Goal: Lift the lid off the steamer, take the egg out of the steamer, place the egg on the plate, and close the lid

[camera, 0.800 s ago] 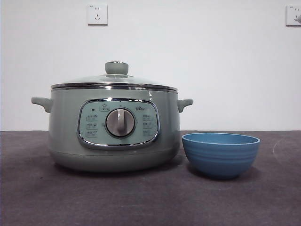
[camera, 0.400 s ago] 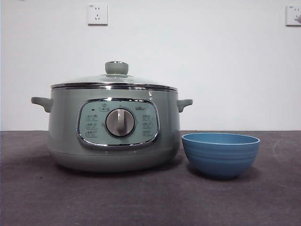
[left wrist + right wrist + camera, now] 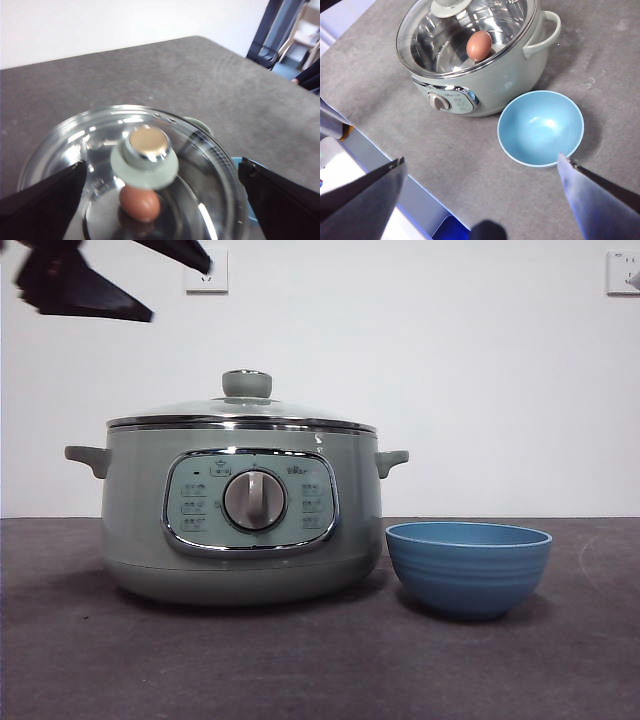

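Left gripper [image 3: 160, 200]: jaws wide apart, holding nothing, above the round sage-green knob [image 3: 145, 156]; in the front view it shows at the upper left of the frame.
Right gripper [image 3: 480, 200]: jaws apart, empty, high over the table.
Lid [image 3: 241, 412]: domed clear glass with a steel rim, seated on the large sage-green steamer [image 3: 240, 515].
Egg [image 3: 479, 45]: brown, inside the pot under the glass.
Plate [image 3: 468, 567]: small blue bowl, just beside the pot, lower right of the front view.
Risk: an off-centre pinch on the smooth knob could let the glass lid slip or tilt.
Surface: dark grey matte table [image 3: 300, 660].
Room: white wall with a socket [image 3: 206, 270], upper left.
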You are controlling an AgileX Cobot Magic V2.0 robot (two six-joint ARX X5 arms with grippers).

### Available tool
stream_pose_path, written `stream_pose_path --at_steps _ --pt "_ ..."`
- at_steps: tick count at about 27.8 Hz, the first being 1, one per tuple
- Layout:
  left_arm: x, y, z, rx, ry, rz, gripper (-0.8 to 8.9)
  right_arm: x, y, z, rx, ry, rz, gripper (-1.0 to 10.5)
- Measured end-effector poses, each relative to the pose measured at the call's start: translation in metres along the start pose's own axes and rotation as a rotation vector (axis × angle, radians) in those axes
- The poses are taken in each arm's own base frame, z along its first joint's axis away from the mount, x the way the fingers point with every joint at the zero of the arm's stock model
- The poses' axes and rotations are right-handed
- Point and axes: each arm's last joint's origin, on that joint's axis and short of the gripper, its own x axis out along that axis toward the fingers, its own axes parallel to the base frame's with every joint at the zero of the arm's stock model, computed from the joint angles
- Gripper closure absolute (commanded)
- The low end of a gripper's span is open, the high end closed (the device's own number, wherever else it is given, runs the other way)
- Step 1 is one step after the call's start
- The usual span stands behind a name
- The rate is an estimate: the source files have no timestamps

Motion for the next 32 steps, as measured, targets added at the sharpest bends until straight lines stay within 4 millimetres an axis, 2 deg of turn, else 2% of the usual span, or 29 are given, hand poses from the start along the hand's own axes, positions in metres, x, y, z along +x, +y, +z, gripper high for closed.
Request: stream_pose_path --at_steps 6,11,16,25,26,32 --pt "0.036 0.003 0.023 0.064 0.019 0.016 2.80 0.000 0.000 0.000 0.000 0.000 0.000 4.3" --pt "0.064 0.005 0.027 0.086 0.052 0.005 2.80 0.000 0.000 0.000 0.000 0.000 0.000 4.3" --pt "0.085 0.007 0.016 0.087 0.116 0.027 2.81 0.000 0.000 0.000 0.000 0.000 0.000 4.3" --pt "0.103 0.009 -0.004 0.092 0.223 0.056 2.86 0.000 0.000 0.000 0.000 0.000 0.000 4.4" --pt "0.104 0.008 -0.006 0.093 0.233 0.066 3.21 0.000 0.000 0.000 0.000 0.000 0.000 4.4" --pt "0.106 0.003 -0.006 0.115 0.238 0.080 7.01 0.000 0.000 0.000 0.000 0.001 -0.004 4.4"
